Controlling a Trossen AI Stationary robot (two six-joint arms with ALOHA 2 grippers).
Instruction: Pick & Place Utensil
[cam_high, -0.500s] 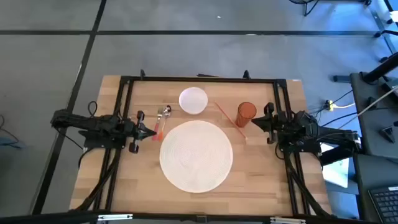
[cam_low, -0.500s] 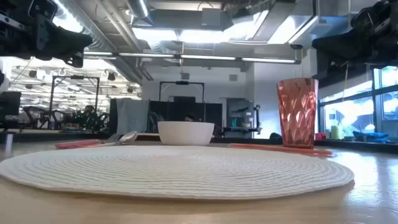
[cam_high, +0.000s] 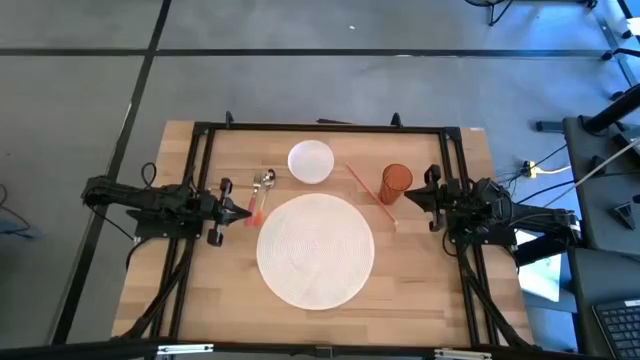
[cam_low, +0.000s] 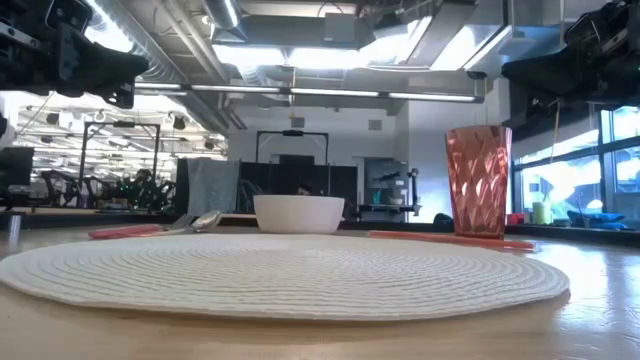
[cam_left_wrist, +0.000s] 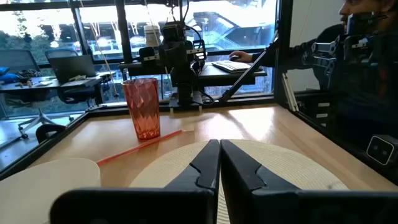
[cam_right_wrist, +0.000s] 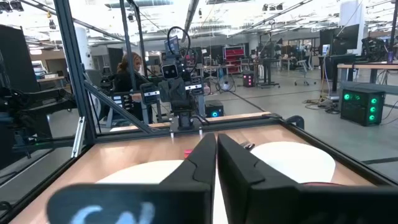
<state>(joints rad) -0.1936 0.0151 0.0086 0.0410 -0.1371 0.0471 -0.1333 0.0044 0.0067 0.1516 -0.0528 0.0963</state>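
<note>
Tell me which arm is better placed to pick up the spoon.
Left. The spoon lies beside the left hand, left of the placemat. The right hand waits across the mat, by the cup.

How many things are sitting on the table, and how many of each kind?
Round white woven placemat: 1
Small white bowl: 1
Faceted orange-red plastic cup: 1
Metal spoon with a red handle: 1
Metal fork with a red handle: 1
Thin orange-red straw: 1
Total: 6
</note>
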